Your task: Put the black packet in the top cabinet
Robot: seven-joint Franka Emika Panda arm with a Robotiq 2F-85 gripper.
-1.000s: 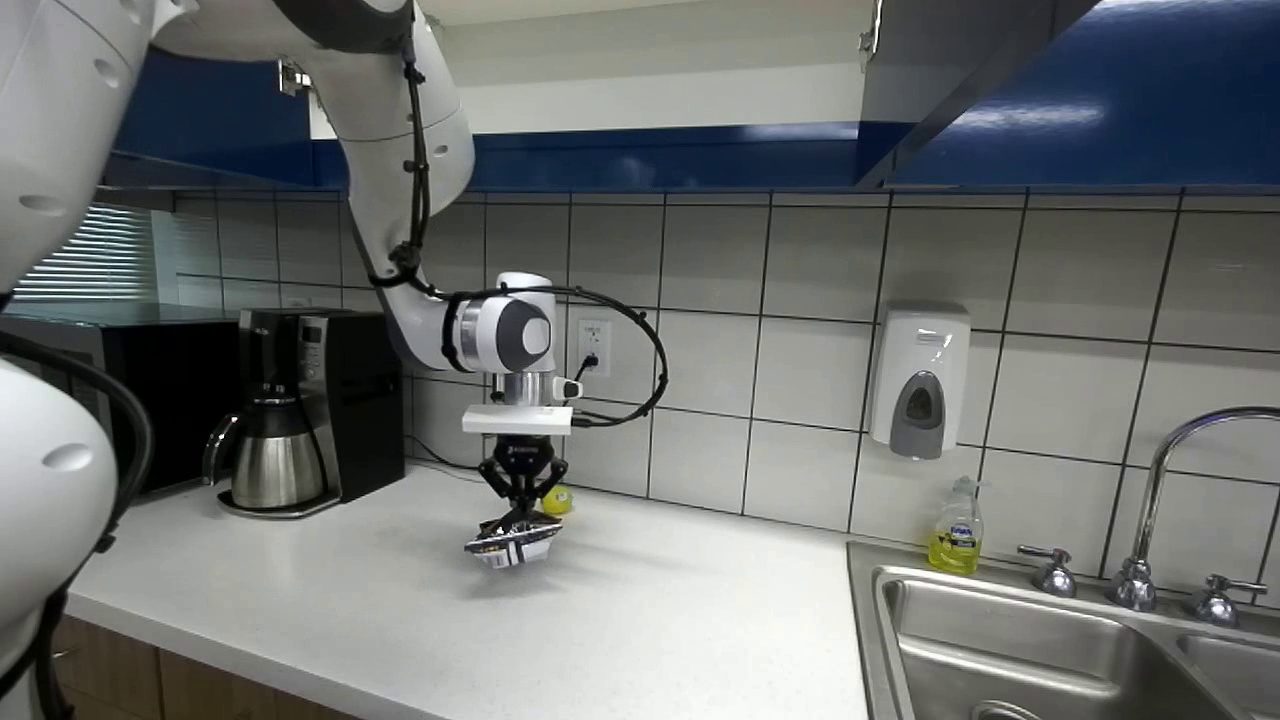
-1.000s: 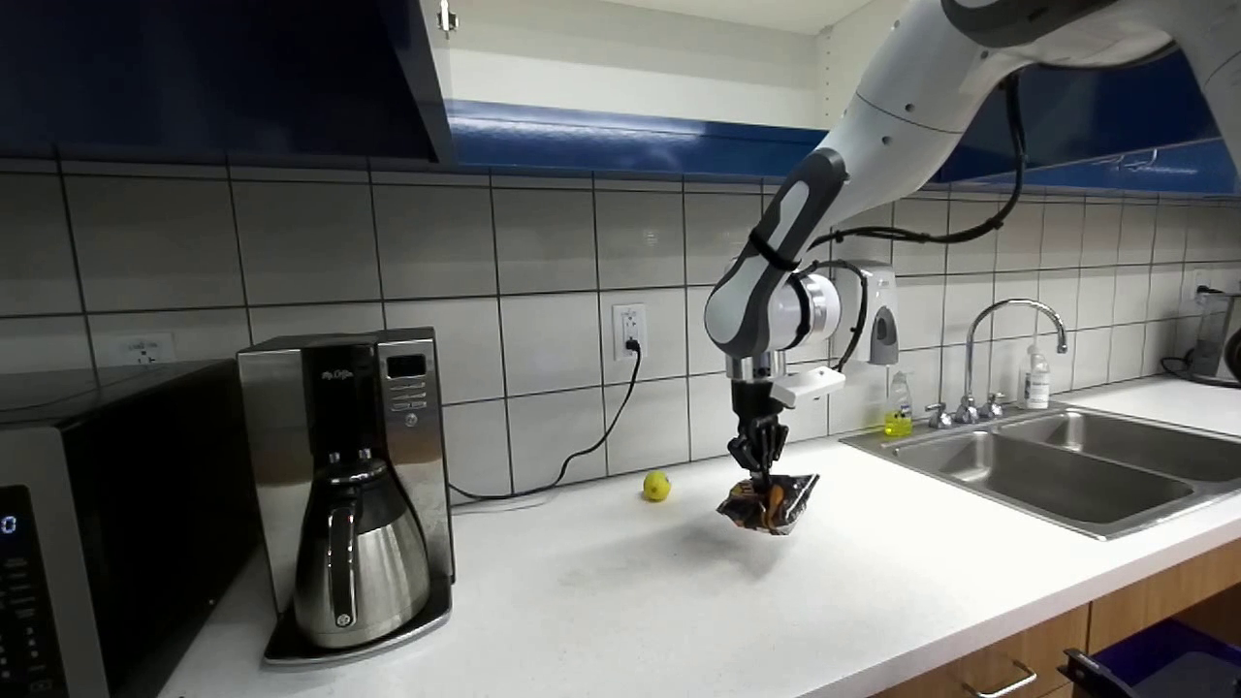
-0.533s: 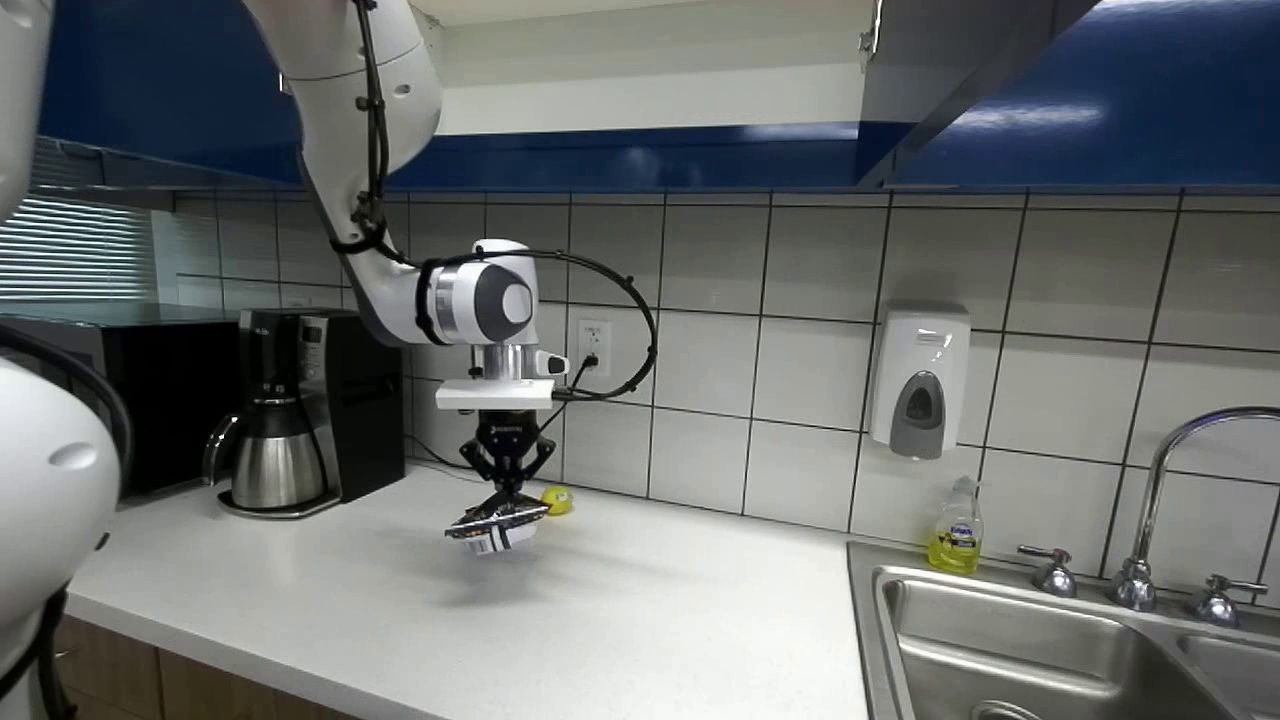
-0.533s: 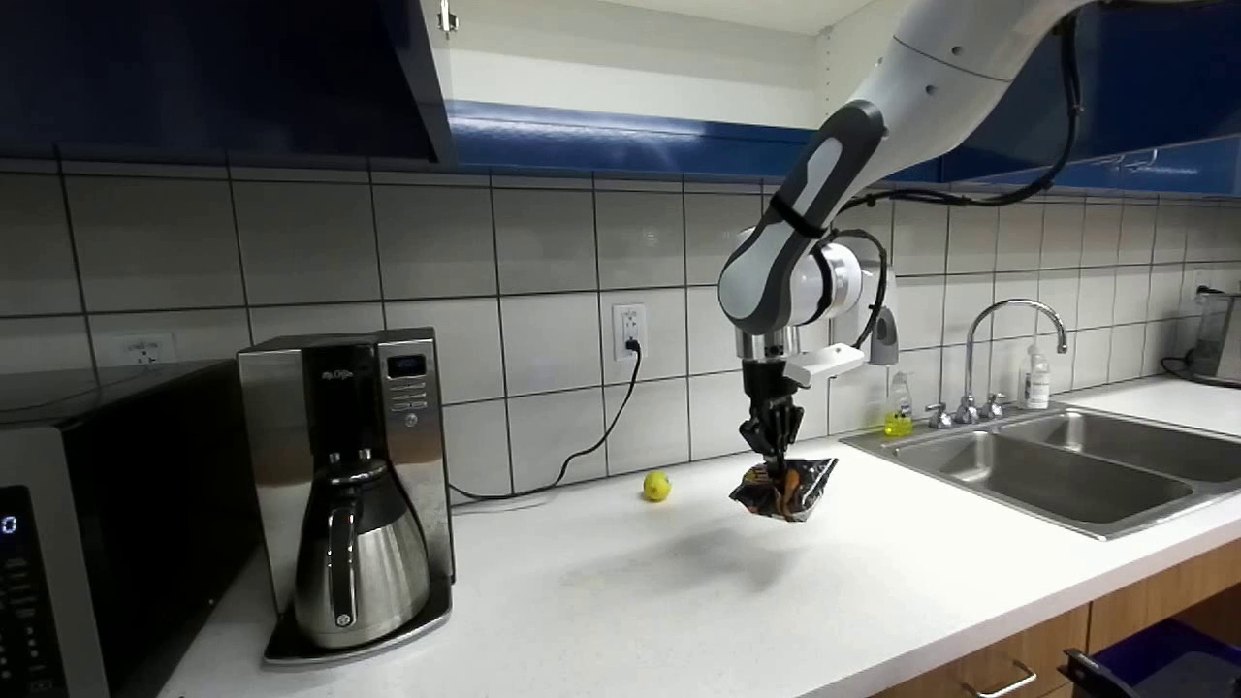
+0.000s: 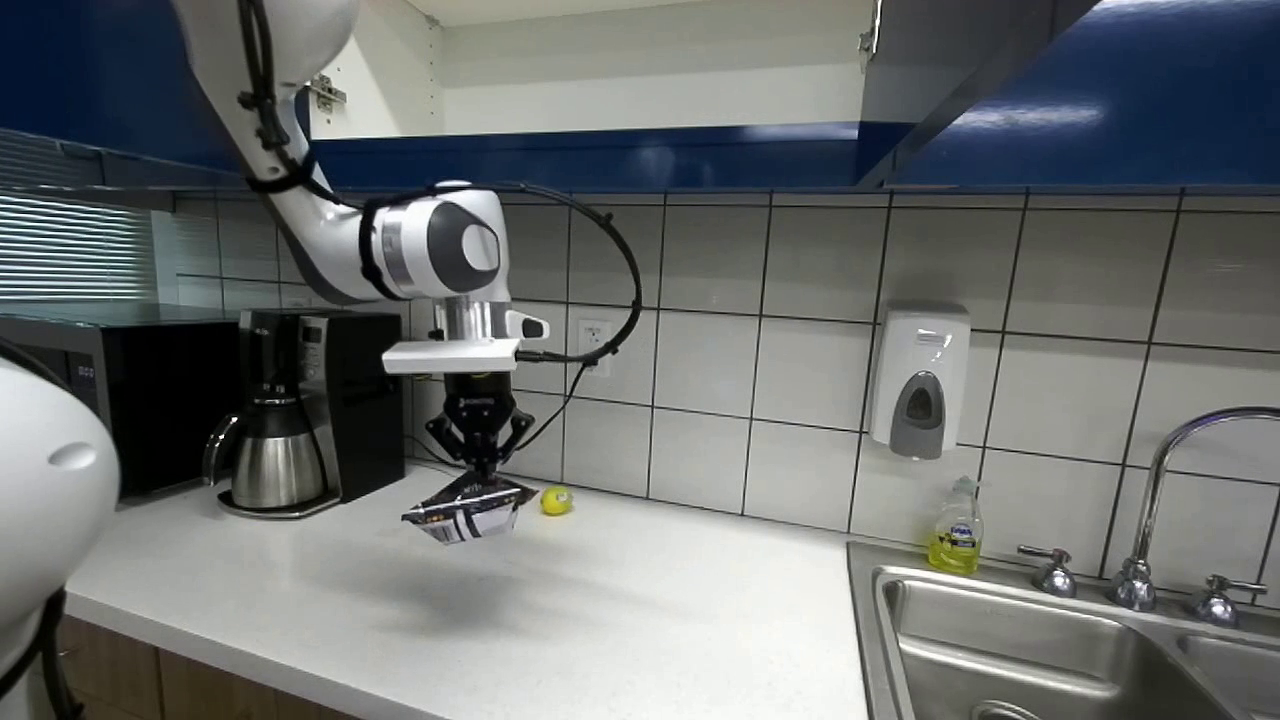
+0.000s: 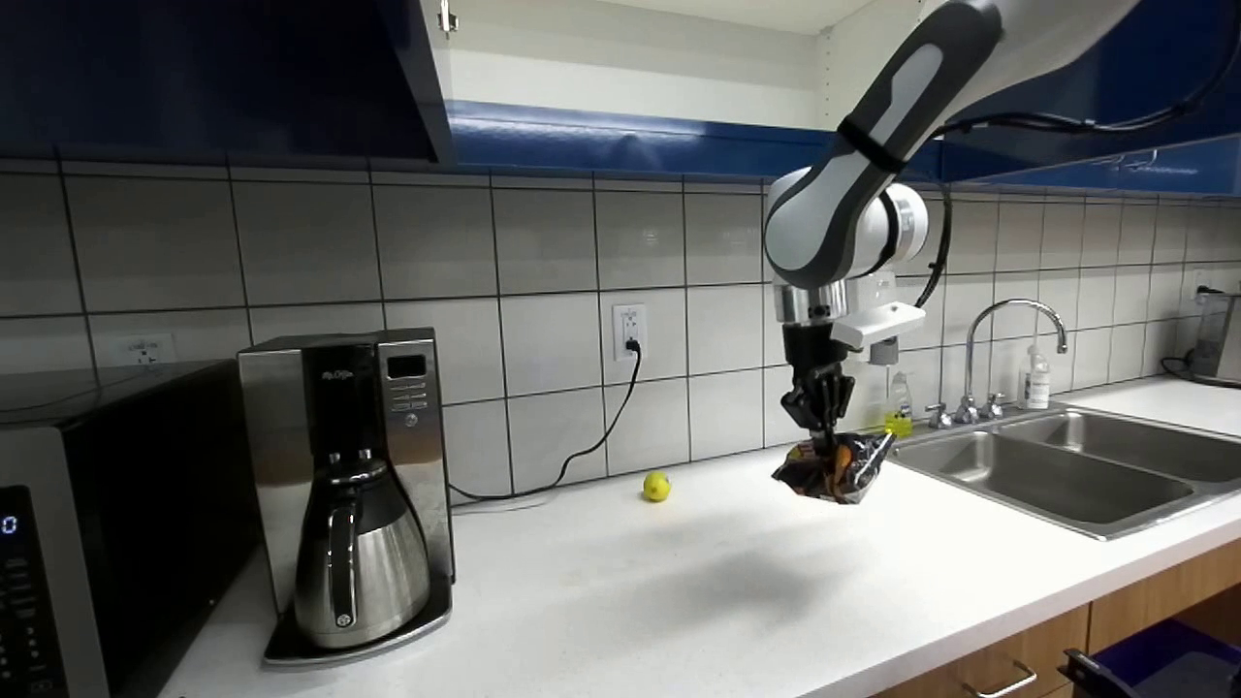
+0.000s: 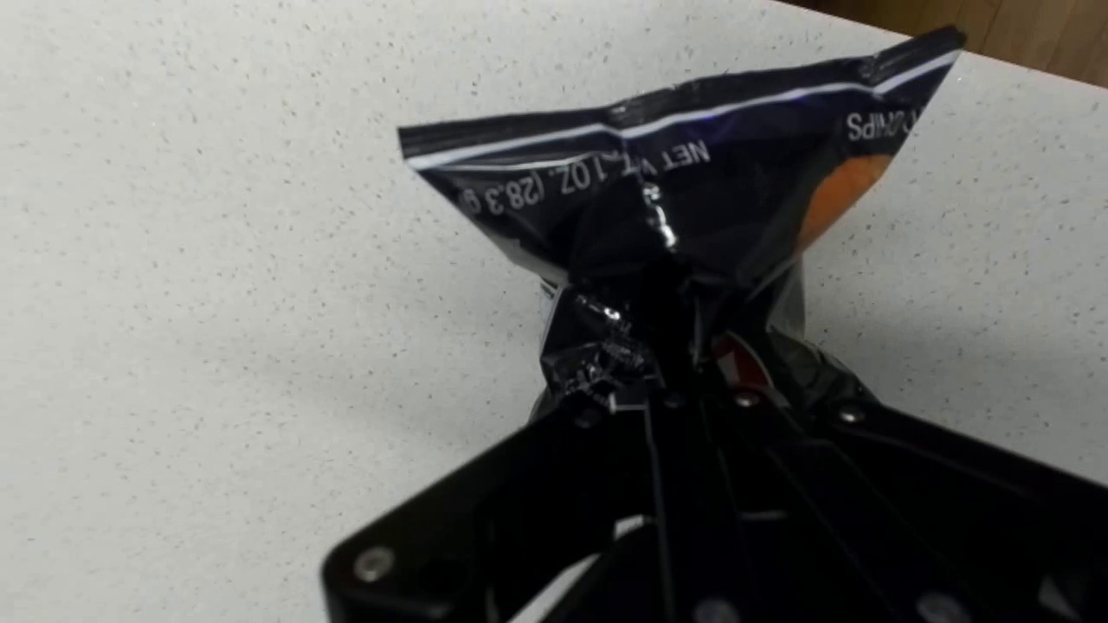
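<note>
The black packet (image 5: 468, 512) is a crinkled dark chip bag with white print and an orange patch. It is pinched at its middle and hangs above the counter in both exterior views (image 6: 861, 467). In the wrist view the packet (image 7: 692, 199) flares out beyond the fingers. My gripper (image 5: 482, 468) points down and is shut on it; the gripper also shows in an exterior view (image 6: 824, 441). The fingertips (image 7: 684, 372) are partly hidden in the folds. The top cabinet (image 5: 650, 100) is above and behind the gripper, with its white interior exposed and blue doors swung open; it also shows here (image 6: 630, 82).
A coffee maker (image 6: 407, 456) and a microwave (image 6: 145, 504) stand on the white counter (image 5: 640, 620). A yellow ball (image 6: 656, 486) lies near the tiled wall. A sink (image 5: 1000, 640), soap bottle (image 5: 956, 530) and wall dispenser (image 5: 920, 385) are at the side. Open cabinet doors (image 5: 1100, 90) jut out.
The arm has lifted the packet higher above the counter and moved it away from the wall. The packet stays in the gripper, and its shadow on the counter has spread.
</note>
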